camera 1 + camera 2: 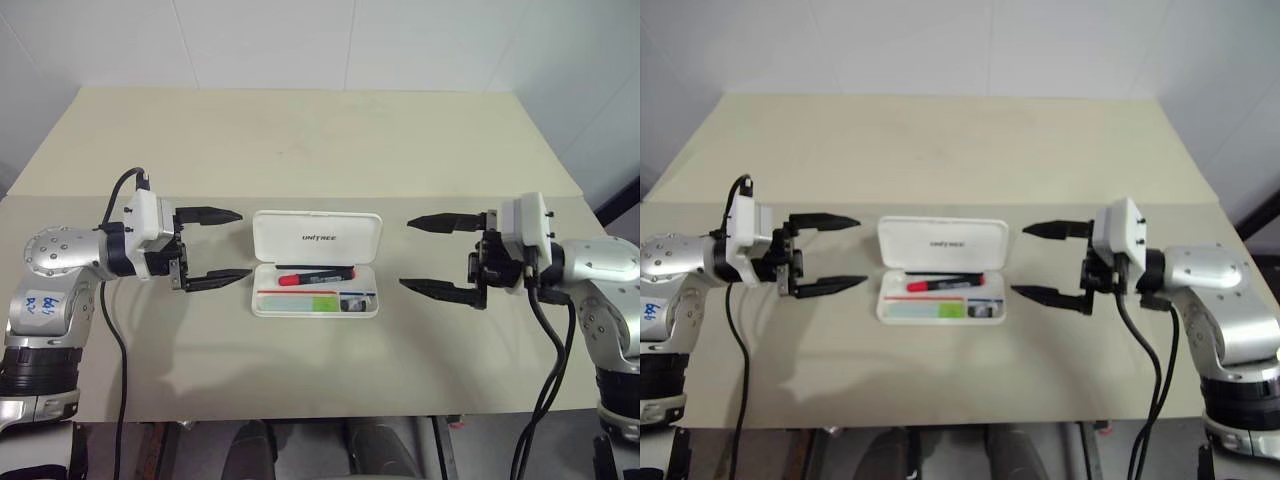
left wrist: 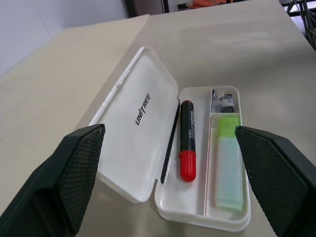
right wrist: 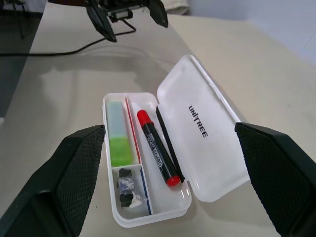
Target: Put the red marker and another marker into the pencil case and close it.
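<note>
Left gripper [image 1: 228, 245] hovers over the beige table [image 1: 300, 150] just left of the pencil case [image 1: 316, 240], fingers spread wide, holding nothing, tips pointing toward the case. Pencil case sits mid-table between both grippers, lid open and lying flat on the far side, "UNITREE" print visible. Head views show the red marker [image 1: 316, 276] lying lengthwise in the tray's far compartment, and a green patch in the near one. Left wrist view resolves more: the other marker, a mint-green highlighter [image 2: 229, 168] with lime cap, lies in the long near compartment, parallel to the red marker across a divider; a small black object [image 2: 224, 100] sits in the short end compartment. Right gripper [image 1: 437, 256] hovers just right of the case, fingers spread wide, empty, tips pointing at the case. Right wrist view also catches the left gripper beyond the case, with a black cable [image 3: 64, 51] trailing on the table.
</note>
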Available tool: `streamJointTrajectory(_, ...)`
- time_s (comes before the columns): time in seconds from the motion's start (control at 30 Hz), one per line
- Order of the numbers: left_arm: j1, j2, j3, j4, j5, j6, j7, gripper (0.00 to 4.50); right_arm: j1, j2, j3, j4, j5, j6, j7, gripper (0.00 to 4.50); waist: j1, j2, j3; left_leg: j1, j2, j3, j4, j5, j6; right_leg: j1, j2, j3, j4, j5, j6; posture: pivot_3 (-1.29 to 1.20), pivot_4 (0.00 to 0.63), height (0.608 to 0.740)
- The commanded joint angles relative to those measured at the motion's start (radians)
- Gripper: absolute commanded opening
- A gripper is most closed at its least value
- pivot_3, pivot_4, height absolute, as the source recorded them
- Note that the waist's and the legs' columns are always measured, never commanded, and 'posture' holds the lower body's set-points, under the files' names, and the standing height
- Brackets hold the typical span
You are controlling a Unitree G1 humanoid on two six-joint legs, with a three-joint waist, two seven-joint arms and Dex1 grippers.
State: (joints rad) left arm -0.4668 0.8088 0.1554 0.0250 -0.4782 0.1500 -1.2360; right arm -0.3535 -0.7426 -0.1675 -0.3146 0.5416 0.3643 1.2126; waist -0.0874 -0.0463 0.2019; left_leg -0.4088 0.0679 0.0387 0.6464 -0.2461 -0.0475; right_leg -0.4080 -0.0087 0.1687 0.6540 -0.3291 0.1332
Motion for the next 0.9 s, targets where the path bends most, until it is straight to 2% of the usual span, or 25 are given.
streamJointTrajectory(0.03,-0.034,0.016,0.019,0.017,-0.027,-0.005,-0.038,4.31,0.019,-0.008,-0.033,-0.032,0.034,-0.034,-0.002,4.49,0.001,0.0,0.0,0.0,0.0,0.0,0.0,0.0,0.0,0.0,0.0,0.0,0.0,0.0,0.0,0.0,0.15,0.74)
streamJointTrajectory(0.13,-0.048,0.011,0.016,0.036,-0.025,-0.014,-0.061,3.59,0.03,-0.012,-0.047,-0.008,0.053,-0.042,0.0,4.5,0.002,0.0,0.0,0.0,0.0,0.001,0.001,0.0,0.0,0.0,0.0,0.001,0.0,0.0,0.0,0.0,0.15,0.74)
streamJointTrajectory(0.47,-0.076,-0.002,0.015,0.096,-0.002,-0.041,-0.062,0.21,0.033,-0.023,-0.039,0.047,0.039,-0.062,-0.013,4.5,0.003,0.0,0.0,0.0,0.0,0.0,0.0,0.0,0.0,0.0,0.0,0.0,-0.001,0.0,0.0,0.0,0.15,0.74)
streamJointTrajectory(0.5,-0.083,-0.008,0.016,0.101,-0.003,-0.038,-0.053,0.01,0.036,-0.023,-0.036,0.05,0.034,-0.07,-0.013,4.5,0.003,0.0,0.0,0.0,0.0,0.0,0.0,0.0,0.0,0.0,0.0,0.0,-0.001,0.0,0.0,0.0,0.15,0.74)
streamJointTrajectory(0.9,-0.241,-0.095,0.003,0.294,0.108,-0.097,0.158,0.01,0.028,-0.007,0.0,0.081,0.006,-0.121,-0.027,4.5,0.001,0.0,0.0,0.0,-0.001,0.0,0.0,0.0,0.0,0.0,0.0,0.001,-0.001,0.001,0.001,0.0,0.15,0.74)
